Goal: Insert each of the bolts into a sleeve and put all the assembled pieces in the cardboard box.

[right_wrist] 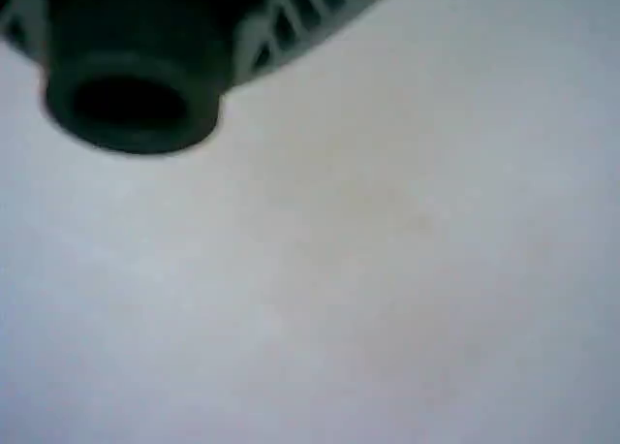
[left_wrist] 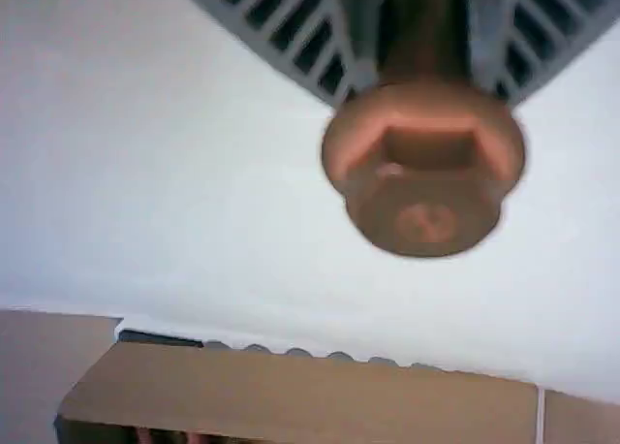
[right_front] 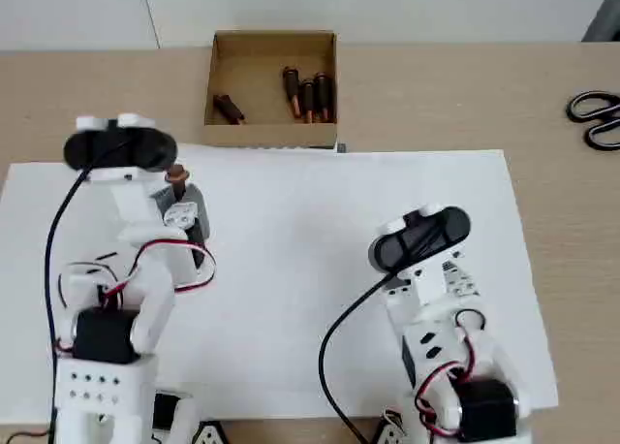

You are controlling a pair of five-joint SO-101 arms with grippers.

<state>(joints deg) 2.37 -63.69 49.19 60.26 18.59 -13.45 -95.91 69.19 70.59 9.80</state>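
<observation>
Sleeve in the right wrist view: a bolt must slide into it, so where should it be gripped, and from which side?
Grip the round outer wall, back from the open end, closing across the tube from its sides. The sleeve is hollow and its mouth must stay clear for the bolt. The right gripper holds it so, mouth poking out.

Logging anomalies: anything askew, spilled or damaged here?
Nothing stands out. The copper-coloured hex bolt sits in the left gripper, the black tubular sleeve in the right gripper, and four assembled pieces lie inside the brown cardboard box.
</observation>
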